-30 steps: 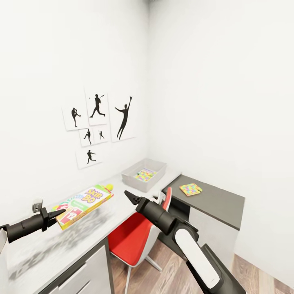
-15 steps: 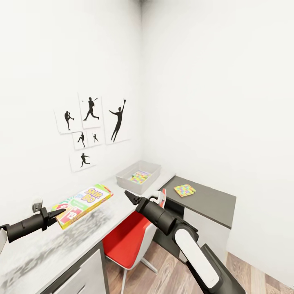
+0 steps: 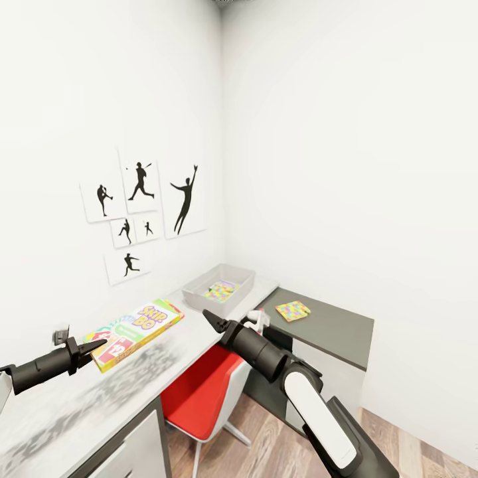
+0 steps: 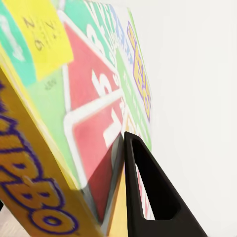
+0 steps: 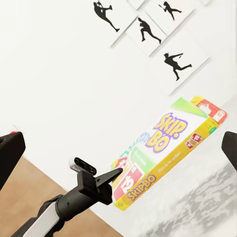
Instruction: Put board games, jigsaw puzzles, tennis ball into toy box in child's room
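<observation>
My left gripper [image 3: 95, 347] is shut on the near corner of the SKIP-BO board game [image 3: 136, 330], holding it tilted above the table [image 3: 174, 355]. In the left wrist view one finger [image 4: 143, 182] presses against the printed lid [image 4: 74, 98]. My right gripper [image 3: 211, 320] hangs open past the table's edge, above the chair; its fingertips [image 5: 11, 148] stand wide apart with nothing between them. The grey toy box [image 3: 199, 290] stands at the table's far end with one jigsaw puzzle [image 3: 221, 290] inside. Another jigsaw puzzle [image 3: 293, 310] lies on the dark cabinet. The tennis ball, the bed and the other board games are out of view.
A red chair [image 3: 199, 395] is tucked under the table below my right arm. The dark grey cabinet [image 3: 332, 328] meets the table in the room's corner. Player silhouettes [image 3: 143, 206] hang on the left wall. Wooden floor [image 3: 265, 451] runs to the right.
The whole picture has shifted left and the far corner looks further off, so the camera moved. Both grippers and the held box keep their places. The ball behind the box no longer shows.
</observation>
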Tool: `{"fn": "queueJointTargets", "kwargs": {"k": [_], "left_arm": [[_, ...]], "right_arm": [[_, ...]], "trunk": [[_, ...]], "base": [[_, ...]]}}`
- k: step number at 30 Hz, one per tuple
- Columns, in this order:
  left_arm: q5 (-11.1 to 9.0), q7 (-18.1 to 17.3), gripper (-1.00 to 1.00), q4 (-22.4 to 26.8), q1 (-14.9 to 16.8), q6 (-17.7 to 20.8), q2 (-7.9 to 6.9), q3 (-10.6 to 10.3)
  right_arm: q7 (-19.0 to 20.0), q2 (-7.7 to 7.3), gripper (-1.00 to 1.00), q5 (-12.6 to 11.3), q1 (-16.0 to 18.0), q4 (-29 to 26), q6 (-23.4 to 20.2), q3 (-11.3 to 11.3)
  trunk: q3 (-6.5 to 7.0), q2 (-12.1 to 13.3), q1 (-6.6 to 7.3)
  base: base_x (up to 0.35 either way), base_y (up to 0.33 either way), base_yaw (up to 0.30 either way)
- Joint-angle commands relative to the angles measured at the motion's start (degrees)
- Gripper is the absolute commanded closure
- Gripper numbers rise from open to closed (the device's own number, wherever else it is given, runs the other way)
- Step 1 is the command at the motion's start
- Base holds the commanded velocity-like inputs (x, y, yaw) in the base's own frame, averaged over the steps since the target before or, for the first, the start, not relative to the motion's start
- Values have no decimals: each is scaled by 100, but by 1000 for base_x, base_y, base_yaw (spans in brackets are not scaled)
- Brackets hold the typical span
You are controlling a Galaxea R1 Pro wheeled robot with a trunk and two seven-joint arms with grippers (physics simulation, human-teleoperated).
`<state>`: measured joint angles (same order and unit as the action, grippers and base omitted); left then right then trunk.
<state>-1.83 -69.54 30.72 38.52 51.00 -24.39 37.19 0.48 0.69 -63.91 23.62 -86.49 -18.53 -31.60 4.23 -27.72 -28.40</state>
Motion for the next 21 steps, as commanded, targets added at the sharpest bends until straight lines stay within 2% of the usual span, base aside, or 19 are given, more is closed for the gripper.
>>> {"fn": "queueJointTargets", "kwargs": {"k": [1, 8, 12, 16, 21], "left_arm": [[-5, 2, 100, -3, 0, 35, 2, 9], [-1, 2, 100, -3, 2, 24, 3, 16], [-5, 1, 100, -1, 3, 24, -2, 16], [-9, 0, 100, 0, 2, 24, 3, 15], [-10, -1, 100, 1, 2, 24, -1, 16]], "right_arm": [[5, 1, -100, -31, 2, 1, -19, 4], [7, 1, -100, -31, 2, 1, -10, 2], [7, -3, -100, -35, 2, -5, 157, -9], [-10, 1, -100, -26, 2, -7, 258, -205], [-14, 1, -100, -25, 2, 0, 277, -269]], "trunk": [[21, 39, 21], [178, 319, 174], [254, 480, 262], [238, 480, 262], [195, 480, 262]], "base": [[0, 0, -117], [0, 0, -136], [0, 0, -35], [0, 0, -6], [0, 0, -1]]}}
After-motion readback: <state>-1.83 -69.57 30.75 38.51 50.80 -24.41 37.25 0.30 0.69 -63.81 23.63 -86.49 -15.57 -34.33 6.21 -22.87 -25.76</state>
